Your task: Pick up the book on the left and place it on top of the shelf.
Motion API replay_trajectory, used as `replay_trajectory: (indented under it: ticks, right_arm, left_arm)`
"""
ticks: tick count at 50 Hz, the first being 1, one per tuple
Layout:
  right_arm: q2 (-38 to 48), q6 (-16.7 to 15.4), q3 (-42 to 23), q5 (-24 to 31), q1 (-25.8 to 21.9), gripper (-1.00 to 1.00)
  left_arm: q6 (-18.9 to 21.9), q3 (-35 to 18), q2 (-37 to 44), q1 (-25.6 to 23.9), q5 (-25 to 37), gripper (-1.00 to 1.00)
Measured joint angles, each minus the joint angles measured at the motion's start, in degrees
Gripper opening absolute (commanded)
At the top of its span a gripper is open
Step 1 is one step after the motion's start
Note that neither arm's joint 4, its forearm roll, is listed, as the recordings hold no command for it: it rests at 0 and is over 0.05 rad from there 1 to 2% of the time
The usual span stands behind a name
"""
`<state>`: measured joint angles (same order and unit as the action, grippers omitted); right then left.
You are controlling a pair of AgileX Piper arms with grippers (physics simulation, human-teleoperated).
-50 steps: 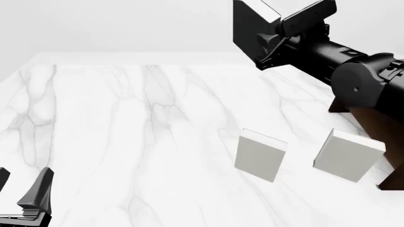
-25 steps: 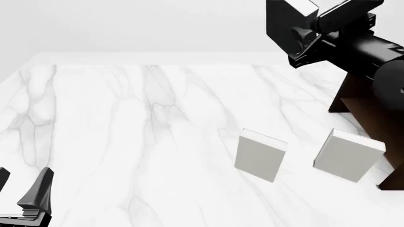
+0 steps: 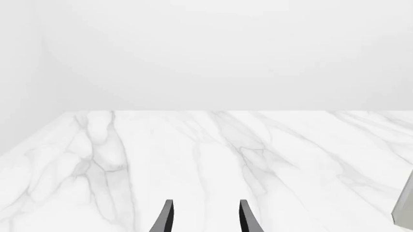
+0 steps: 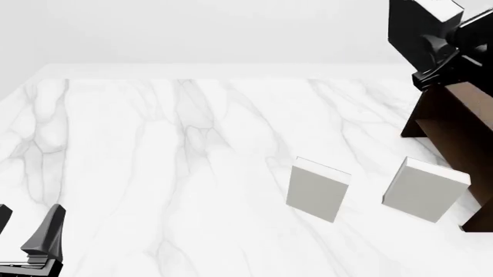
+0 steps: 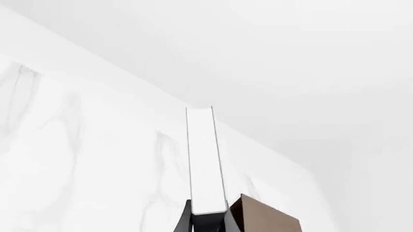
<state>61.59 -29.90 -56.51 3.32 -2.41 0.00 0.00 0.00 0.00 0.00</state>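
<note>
The book (image 4: 408, 34), black with a white page edge, hangs in the air at the far right, just above the top of the dark brown shelf (image 4: 454, 124). My right gripper (image 4: 460, 36) is shut on it. In the right wrist view the book's white page edge (image 5: 205, 159) rises between the fingers of my right gripper (image 5: 206, 221), with a corner of the shelf (image 5: 264, 217) beside it. My left gripper (image 4: 23, 228) rests low at the near left, open and with nothing in it; its fingers (image 3: 166, 218) show apart in the left wrist view.
Two light grey-white books (image 4: 317, 188) (image 4: 425, 188) stand upright on the marble table (image 4: 154, 144) at the near right, the second one close to the shelf's front. The edge of one grey book (image 3: 405, 208) shows in the left wrist view.
My right arm has carried the book to the right, from above the table's far middle to over the shelf. The left arm and the grey books have not moved.
</note>
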Motion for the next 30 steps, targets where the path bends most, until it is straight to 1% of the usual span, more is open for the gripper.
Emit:
replay_trajectory:
  ticks: [7, 20, 30]
  right_arm:
    - [-2.8, -1.5, 1.3, 1.3, 2.9, -1.00]
    - [-5.7, -5.1, 2.2, 3.2, 6.1, -1.00]
    - [-7.6, -7.2, 3.3, 3.9, 8.8, -1.00]
  left_arm:
    - [0.0, 0.0, 0.0, 0.0, 0.0, 1.00]
    - [0.0, 0.0, 0.0, 0.0, 0.0, 1.00]
    - [0.0, 0.0, 0.0, 0.0, 0.0, 1.00]
